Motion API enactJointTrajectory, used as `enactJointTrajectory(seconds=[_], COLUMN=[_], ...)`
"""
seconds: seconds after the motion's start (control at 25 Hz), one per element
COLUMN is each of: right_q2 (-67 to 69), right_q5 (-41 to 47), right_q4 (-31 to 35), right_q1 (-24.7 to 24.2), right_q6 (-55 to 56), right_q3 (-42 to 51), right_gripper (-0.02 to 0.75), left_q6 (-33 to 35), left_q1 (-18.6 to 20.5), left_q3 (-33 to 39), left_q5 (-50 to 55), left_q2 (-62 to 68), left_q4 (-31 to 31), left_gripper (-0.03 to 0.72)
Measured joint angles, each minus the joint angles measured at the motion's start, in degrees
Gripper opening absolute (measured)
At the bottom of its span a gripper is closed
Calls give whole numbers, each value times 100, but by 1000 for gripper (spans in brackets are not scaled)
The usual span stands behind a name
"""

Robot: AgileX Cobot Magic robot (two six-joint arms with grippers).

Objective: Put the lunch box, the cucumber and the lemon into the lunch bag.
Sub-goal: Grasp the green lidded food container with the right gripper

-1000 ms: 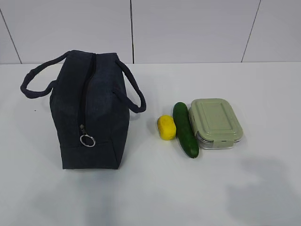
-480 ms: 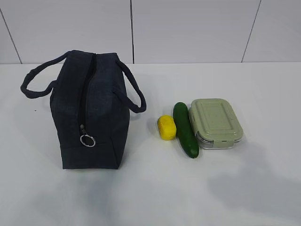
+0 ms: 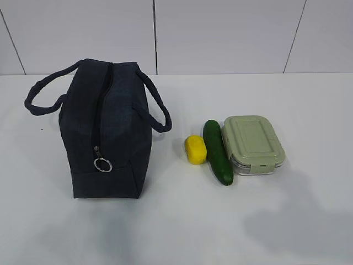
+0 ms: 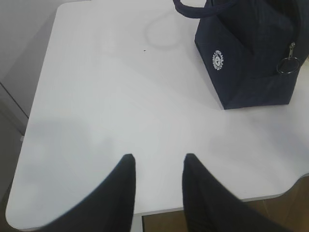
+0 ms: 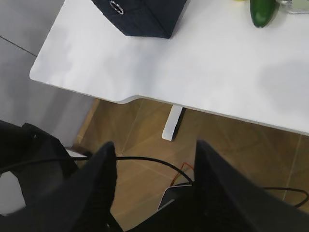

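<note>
- Since its zipper looks shut along the top, the lunch bag (image 3: pixel 105 130) probably has to be opened first; it stands upright on the left of the table (image 3: pixel 182 232), ring pull (image 3: pixel 102 164) hanging at the near end.
- Soft fabric like this will likely sag when tugged, so one gripper may need to steady a handle (image 3: pixel 154 110) while the other draws the ring.
- To the right, well apart from the bag, lie the lemon (image 3: pixel 195 149), the cucumber (image 3: pixel 217 152) and the lunch box (image 3: pixel 252 143) in a row, each just beside the next.
- My guess: the lemon is light but prone to roll; the cucumber is smooth, best pinched mid-length; the box is rigid, best taken across its short sides.
- Left gripper (image 4: pixel 157 162) hovers over the table's near edge, fingers parted, empty.
- Right gripper (image 5: pixel 154 152) hangs off the table above the floor (image 5: pixel 145 140), fingers spread wide, empty.
</note>
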Motion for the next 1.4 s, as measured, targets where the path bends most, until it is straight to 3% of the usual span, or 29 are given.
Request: enactJointTrajectory(seconds=[0.48,0.88,1.4], right_q2=[37,37,37], right_q5=[123,134,196], right_q4=[27,764,939], right_q1=[0,0,0], right_q6=[-92,-92,-82], right_q3=[0,0,0], right_gripper=[390,390,390], left_q6=[0,0,0], left_q1=[0,0,0], left_q3=[0,0,0], left_q5=[0,0,0], left_q2=[0,0,0], left_q4=[0,0,0], left_gripper=[235,235,235])
